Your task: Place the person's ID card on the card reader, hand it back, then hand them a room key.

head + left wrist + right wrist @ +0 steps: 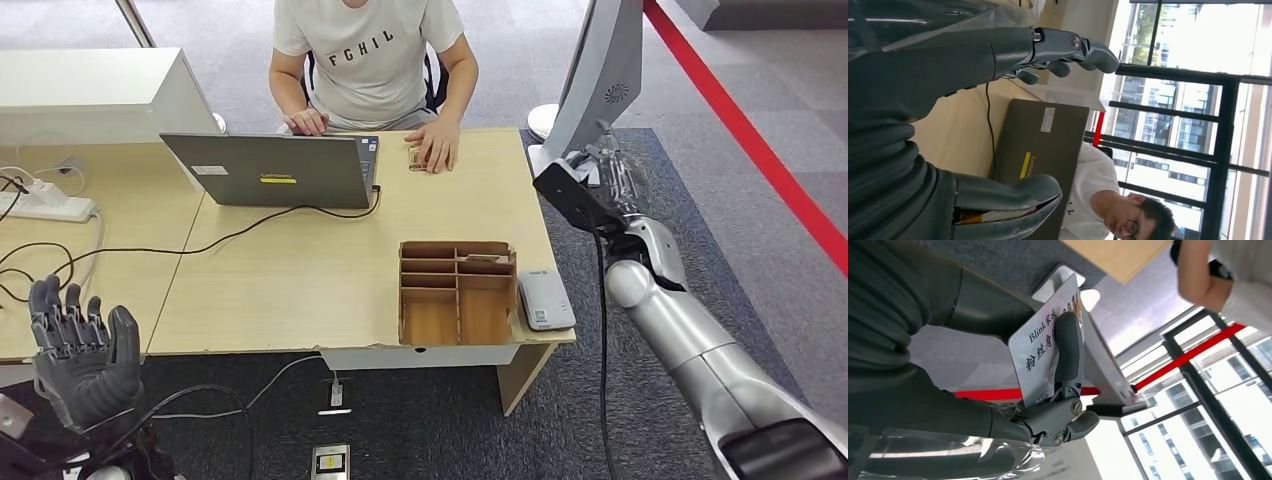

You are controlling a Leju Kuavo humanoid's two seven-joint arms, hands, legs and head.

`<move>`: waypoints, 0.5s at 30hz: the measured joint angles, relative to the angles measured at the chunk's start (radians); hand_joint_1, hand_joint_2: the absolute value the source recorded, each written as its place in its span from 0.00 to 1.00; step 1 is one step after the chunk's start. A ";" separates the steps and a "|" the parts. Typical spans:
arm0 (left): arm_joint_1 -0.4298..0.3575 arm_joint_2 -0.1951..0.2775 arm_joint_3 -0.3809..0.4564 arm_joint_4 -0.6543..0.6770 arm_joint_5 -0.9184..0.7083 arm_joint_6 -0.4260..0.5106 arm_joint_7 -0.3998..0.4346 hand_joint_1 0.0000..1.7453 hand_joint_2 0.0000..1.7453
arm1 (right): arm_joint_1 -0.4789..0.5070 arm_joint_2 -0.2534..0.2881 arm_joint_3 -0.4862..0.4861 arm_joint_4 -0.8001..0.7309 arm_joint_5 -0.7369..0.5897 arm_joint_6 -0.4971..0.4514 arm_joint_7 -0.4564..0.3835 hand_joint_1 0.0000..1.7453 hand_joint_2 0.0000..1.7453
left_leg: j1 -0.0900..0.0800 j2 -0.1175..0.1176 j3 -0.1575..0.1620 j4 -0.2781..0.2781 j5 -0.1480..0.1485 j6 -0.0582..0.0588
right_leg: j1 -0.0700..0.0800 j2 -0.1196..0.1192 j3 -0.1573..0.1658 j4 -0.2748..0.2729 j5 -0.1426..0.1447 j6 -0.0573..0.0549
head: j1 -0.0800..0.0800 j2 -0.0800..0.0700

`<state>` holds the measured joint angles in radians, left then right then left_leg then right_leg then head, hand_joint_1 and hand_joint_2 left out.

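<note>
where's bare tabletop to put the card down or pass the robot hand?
Free: the wood between the laptop and the wooden organizer, crossed by a black cable; also right of the person's hand. Crowded: card reader against the organizer, power strip corner.

The head camera looks forward and down from high on the robot across the pale wooden surface (300,280) to the seated person in a white T-shirt (370,60). The left wrist camera sits close behind the dark grey left hand (998,125), turned sideways, and shares the grey laptop (1040,145) and that person. The right wrist camera, close behind the right hand (1048,390), faces the windows.
</note>
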<state>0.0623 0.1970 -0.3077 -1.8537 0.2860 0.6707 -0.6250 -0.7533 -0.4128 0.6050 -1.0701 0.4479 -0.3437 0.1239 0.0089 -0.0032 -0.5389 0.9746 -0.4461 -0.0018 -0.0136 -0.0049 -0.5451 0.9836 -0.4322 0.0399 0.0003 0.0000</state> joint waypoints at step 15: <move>0.024 0.010 0.005 -0.025 -0.012 0.016 0.015 0.00 1.00 | 0.281 -0.190 -0.245 -0.222 0.079 -0.035 0.077 1.00 1.00 | 0.000 0.000 0.000 0.000 0.000 0.000 | 0.000 0.000 0.000 0.000 0.000 0.000 | 0.000 0.000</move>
<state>0.0860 0.2070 -0.3025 -1.8784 0.2737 0.6867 -0.6096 -0.4724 -0.6030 0.3605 -1.2920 0.5269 -0.3792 0.2006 0.0092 -0.0033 -0.5390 0.9741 -0.4466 -0.0014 -0.0132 -0.0050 -0.5447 0.9837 -0.4324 0.0398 0.0001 0.0000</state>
